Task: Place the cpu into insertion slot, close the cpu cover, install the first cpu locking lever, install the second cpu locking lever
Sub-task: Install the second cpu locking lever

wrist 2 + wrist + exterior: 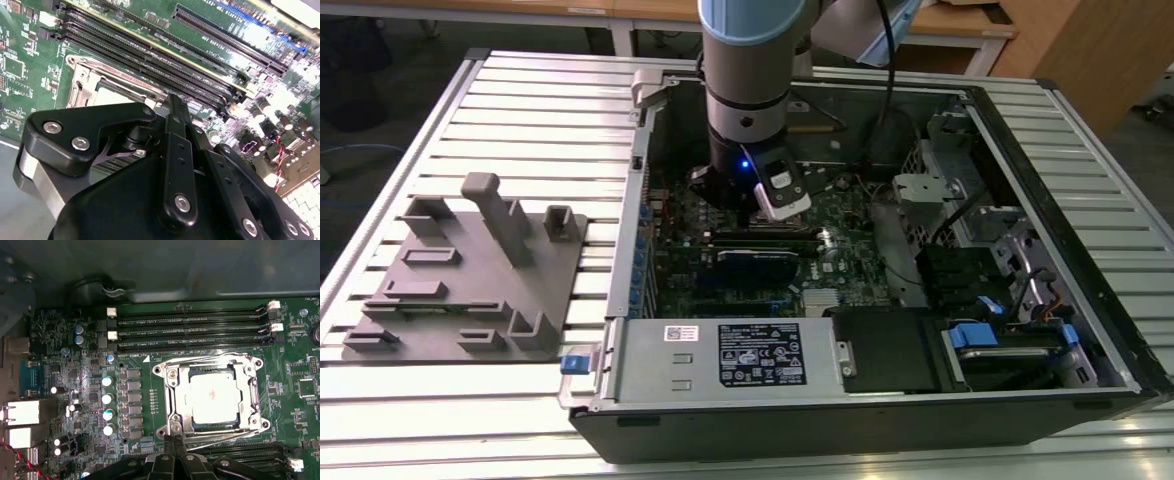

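The gripper (172, 442) sits low inside the open computer case (1067, 230), its two black fingers (176, 130) pressed together with nothing between them, the tips just at the near edge of the metal frame on the green circuit board (60, 340). In the first wrist view the chip (214, 398), a dull silver square, lies seated in its socket (212, 395) in the middle right of the frame. The thin silver cover (252, 405) is down around the chip, its cut-out centre showing the metal top. A thin wire lever (225, 441) runs slanting along the frame's near edge, beside the fingertips. Beyond the socket, four long black memory slots (190, 330) lie side by side. In the exterior view, a grey plastic fixture (460, 275) rests on the slatted table (400, 420) at the left of the frame.
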### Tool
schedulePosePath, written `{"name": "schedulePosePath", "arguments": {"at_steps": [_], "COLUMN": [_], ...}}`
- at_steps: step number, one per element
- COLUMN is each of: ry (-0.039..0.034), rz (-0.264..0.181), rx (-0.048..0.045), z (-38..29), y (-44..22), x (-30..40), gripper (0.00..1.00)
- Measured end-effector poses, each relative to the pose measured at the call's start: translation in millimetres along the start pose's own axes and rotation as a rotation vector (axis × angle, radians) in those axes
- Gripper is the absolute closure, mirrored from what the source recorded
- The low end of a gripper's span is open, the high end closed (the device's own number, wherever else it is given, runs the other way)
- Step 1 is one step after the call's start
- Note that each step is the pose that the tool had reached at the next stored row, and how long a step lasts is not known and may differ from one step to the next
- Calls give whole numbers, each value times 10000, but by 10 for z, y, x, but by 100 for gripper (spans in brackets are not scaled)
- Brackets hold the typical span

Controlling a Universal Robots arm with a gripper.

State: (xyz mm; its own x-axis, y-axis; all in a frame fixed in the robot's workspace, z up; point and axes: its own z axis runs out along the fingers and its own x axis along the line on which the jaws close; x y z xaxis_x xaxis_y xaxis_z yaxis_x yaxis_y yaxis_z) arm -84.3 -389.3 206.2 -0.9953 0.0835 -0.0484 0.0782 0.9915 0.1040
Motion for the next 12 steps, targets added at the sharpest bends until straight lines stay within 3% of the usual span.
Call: {"name": "schedulePosePath", "arguments": {"at_steps": [2,8,12], "ry": [2,14,33], "rz": [1,10,24], "rx": [-14,-185,-419], "z": [-2,-9,8], "y": [-16,-92,-104], "x": [-1,-8,-7], "gripper": [90,90,90]}}
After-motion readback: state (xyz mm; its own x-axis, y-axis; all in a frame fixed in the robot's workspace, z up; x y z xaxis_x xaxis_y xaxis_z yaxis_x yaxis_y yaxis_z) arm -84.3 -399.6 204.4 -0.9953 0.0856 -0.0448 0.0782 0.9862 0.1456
